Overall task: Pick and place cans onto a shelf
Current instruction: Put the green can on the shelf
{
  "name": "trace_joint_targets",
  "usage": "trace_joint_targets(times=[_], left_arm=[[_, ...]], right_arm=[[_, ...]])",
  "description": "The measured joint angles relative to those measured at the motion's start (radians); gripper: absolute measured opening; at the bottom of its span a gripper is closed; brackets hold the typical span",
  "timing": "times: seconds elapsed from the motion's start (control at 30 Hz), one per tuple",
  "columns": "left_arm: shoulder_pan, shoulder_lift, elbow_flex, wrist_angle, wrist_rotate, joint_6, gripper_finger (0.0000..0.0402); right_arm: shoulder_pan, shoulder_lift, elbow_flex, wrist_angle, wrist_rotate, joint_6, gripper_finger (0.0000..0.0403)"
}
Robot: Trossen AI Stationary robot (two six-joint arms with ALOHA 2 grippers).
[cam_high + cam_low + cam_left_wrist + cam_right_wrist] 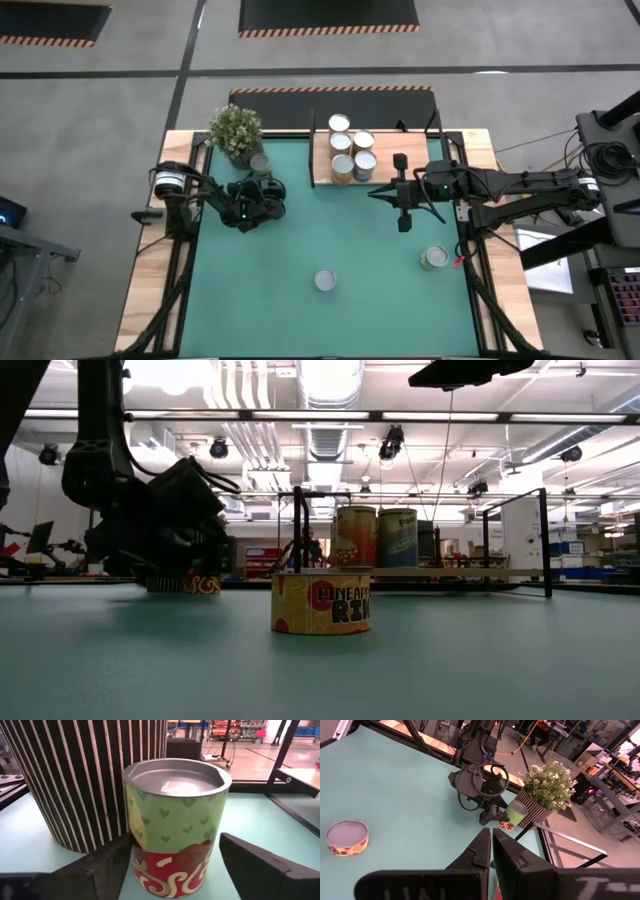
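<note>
High view: the left end effector (262,178) is near the back left of the green mat (300,250), right by the potted plant (236,132). A green and red can (175,827) stands upright between its two fingers (252,862), just beside the plant's striped pot (75,775). One finger touches the can's side, and the other has a small gap from it, so the fingers are spread around the can and not yet squeezing it.

The right end effector (403,220) hangs over the right part of the mat, in front of the shelf (385,160). Its fingers are pressed together and hold nothing.

Five cans (351,152) stand in a bunch on the shelf at the back of the table (150,300). A short yellow can (321,602) sits alone near the front middle of the mat. One more can (434,258) sits near the mat's right edge, well apart from the others.
</note>
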Motion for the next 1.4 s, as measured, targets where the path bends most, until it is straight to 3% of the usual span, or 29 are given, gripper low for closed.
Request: trace_joint_targets(times=[0.27,0.63,1.1,1.23,1.4], left_arm=[[0.0,0.0,0.005,0.002,0.011,-0.004,0.0225],[-0.088,-0.071,0.01,0.005,0.081,0.008,0.0216],[-0.151,-0.417,0.061,-0.002,0.115,0.415,0.0168],[-0.187,-0.462,0.113,-0.005,0.104,0.561,0.0156],[-0.216,-0.478,0.169,-0.104,0.109,0.579,0.0146]], right_arm=[[0.0,0.0,0.0,0.0,0.0,0.0,0.0009],[0.0,0.0,0.0,-0.006,0.0,0.0,0.0009],[0.0,0.0,0.0,-0.009,0.035,0.0,0.0009],[0.0,0.0,0.0,-0.014,0.052,0.0,0.0009],[0.0,0.0,0.0,-0.021,0.052,0.005,0.0009]])
